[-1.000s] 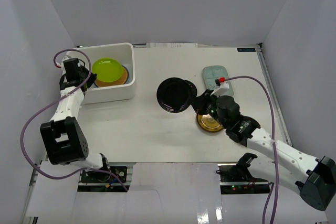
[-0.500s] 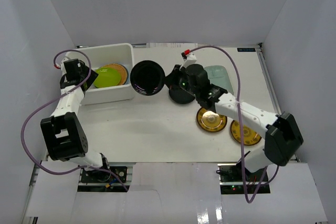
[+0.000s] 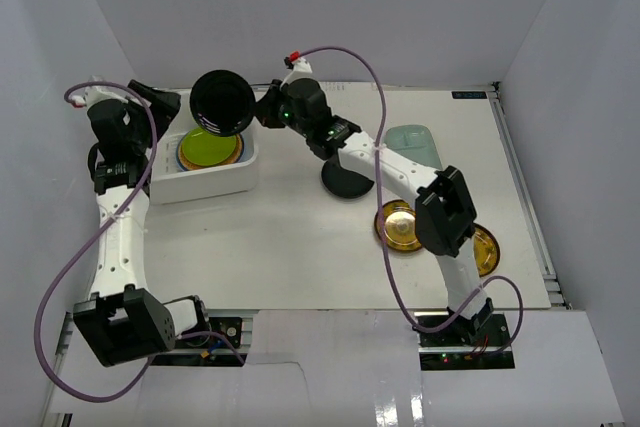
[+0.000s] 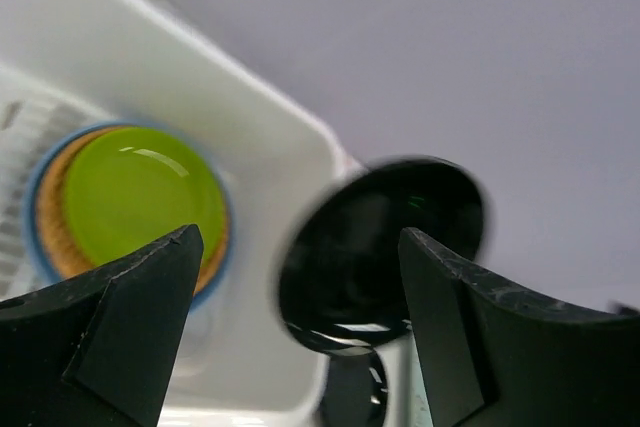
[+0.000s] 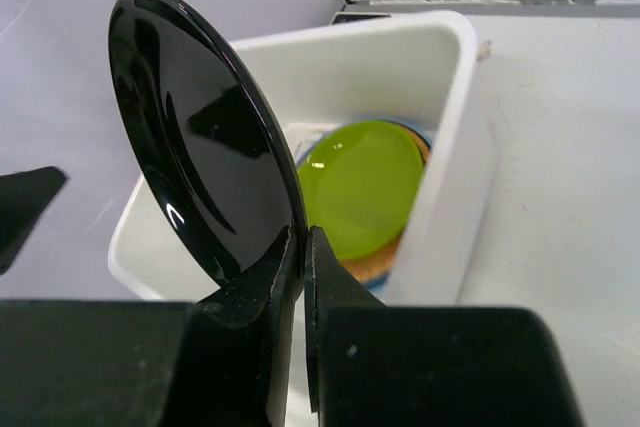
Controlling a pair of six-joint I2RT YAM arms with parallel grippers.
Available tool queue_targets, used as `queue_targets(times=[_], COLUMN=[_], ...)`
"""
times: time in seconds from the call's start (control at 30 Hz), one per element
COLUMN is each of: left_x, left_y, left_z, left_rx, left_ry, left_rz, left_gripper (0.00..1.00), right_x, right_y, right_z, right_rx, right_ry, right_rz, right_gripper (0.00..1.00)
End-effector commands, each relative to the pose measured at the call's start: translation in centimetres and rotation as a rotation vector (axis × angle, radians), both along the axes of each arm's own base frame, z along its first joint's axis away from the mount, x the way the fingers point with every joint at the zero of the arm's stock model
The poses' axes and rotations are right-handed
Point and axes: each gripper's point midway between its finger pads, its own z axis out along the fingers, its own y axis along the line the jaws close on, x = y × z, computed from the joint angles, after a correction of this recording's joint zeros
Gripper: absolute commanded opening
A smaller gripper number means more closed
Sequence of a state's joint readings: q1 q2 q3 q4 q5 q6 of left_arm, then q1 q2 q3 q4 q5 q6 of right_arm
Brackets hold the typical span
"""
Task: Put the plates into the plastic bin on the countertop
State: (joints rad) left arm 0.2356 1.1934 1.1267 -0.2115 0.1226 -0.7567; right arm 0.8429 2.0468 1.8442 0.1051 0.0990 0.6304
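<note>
My right gripper [image 5: 303, 237] is shut on the edge of a glossy black plate [image 5: 195, 137], held tilted above the far side of the white plastic bin [image 3: 200, 187]. Inside the bin a lime green plate [image 3: 208, 145] lies on a wicker plate and a light blue one. At the bin's left end my left gripper [image 4: 298, 237] hangs open and empty. A second black plate [image 3: 348, 179], two gold plates [image 3: 400, 225] and a pale mint plate [image 3: 415, 142] rest on the countertop [image 3: 290, 237].
The right arm stretches across the middle of the countertop from the near right to the bin. Pale grey walls stand close behind and left of the bin. Purple cables loop off both arms.
The right arm has swung left, carrying the black plate from the table's middle to above the bin. The left gripper has opened and drawn back from the bin, leaving the green plate inside.
</note>
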Motion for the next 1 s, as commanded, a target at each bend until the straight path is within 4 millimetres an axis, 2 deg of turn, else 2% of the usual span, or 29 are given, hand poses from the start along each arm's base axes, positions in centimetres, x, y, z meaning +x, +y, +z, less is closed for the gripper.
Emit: queue_targets(times=[0.0, 0.03, 0.07, 0.1, 0.2, 0.23, 0.33, 0.4, 0.47, 0.53, 0.63, 0.67, 0.73, 0.77, 0.83, 0.9, 0.93, 0.97], left_x=[-0.7, -0.9, -1.0, -1.3, -2.2, -2.5, -3.0, -3.1, -3.0, -3.2, -3.5, -3.6, -3.9, -3.9, -4.3, -4.7, -4.8, -5.0], left_y=[-5.3, -6.8, -8.1, -8.8, -11.3, -11.8, -13.3, -13.7, -13.7, -13.7, -13.7, -13.7, -13.5, -13.6, -13.8, -14.2, -14.3, -14.4], left_z=[6.3, 7.0, 7.4, 8.6, 9.8, 10.7, 11.4, 11.4, 11.0, 10.8, 10.9, 11.1, 11.8, 12.1, 13.1, 13.8, 13.9, 14.0], left_rx=[-0.015, -0.015, -0.016, -0.011, -0.001, 0.004, -0.002, -0.006, -0.011, -0.011, -0.01, -0.008, -0.004, -0.005, -0.002, -0.01, -0.013, -0.015], left_ry=[-0.142, -0.155, -0.163, -0.186, -0.212, -0.23, -0.243, -0.243, -0.234, -0.232, -0.235, -0.239, -0.256, -0.261, -0.284, -0.297, -0.298, -0.3], left_rz=[-0.235, -0.287, -0.352, -0.385, -0.504, -0.526, -0.593, -0.605, -0.602, -0.6, -0.597, -0.597, -0.585, -0.585, -0.593, -0.607, -0.612, -0.616], left_gripper=[0.9, 0.9, 0.9, 0.9, 0.91, 0.91, 0.91, 0.91, 0.91, 0.91, 0.91, 0.91, 0.91, 0.91, 0.91, 0.91, 0.91, 0.91], right_x=[0.3, 1.0, 0.8, 0.9, 1.0, 0.7, 0.0, -0.9, -1.6, -1.6, -1.7, -1.8, -1.9, -2.0, -2.2, -2.4, -2.7, -3.1], right_y=[3.6, 4.9, 5.9, 6.6, 8.6, 9.3, 10.5, 11.4, 12.0, 12.0, 11.6, 11.6, 11.3, 11.3, 11.1, 10.9, 10.5, 10.3], right_z=[2.1, 1.9, 1.9, 1.7, 0.4, -0.1, -1.3, -1.4, -2.2, -2.8, -3.9, -4.1, -4.1, -4.0, -3.0, -1.9, -0.1, 0.0], right_rx=[0.058, 0.06, 0.059, 0.056, 0.067, 0.074, 0.073, 0.066, 0.027, 0.011, -0.017, -0.021, -0.024, -0.026, -0.021, -0.017, 0.004, -0.001], right_ry=[-0.032, -0.038, -0.048, -0.058, -0.071, -0.082, -0.085, -0.113, -0.137, -0.136, -0.129, -0.127, -0.128, -0.129, -0.149, -0.161, -0.177, -0.177], right_rz=[0.009, 0.009, 0.018, 0.015, 0.025, 0.03, 0.045, 0.041, 0.041, 0.027, 0.001, -0.001, -0.009, -0.009, -0.003, 0.001, 0.004, 0.015], right_gripper=[0.08, 0.08, 0.08, 0.08, 0.08, 0.08, 0.08, 0.08, 0.08, 0.09, 0.21, 0.3, 0.41, 0.51, 0.57, 0.58, 0.57, 0.56])
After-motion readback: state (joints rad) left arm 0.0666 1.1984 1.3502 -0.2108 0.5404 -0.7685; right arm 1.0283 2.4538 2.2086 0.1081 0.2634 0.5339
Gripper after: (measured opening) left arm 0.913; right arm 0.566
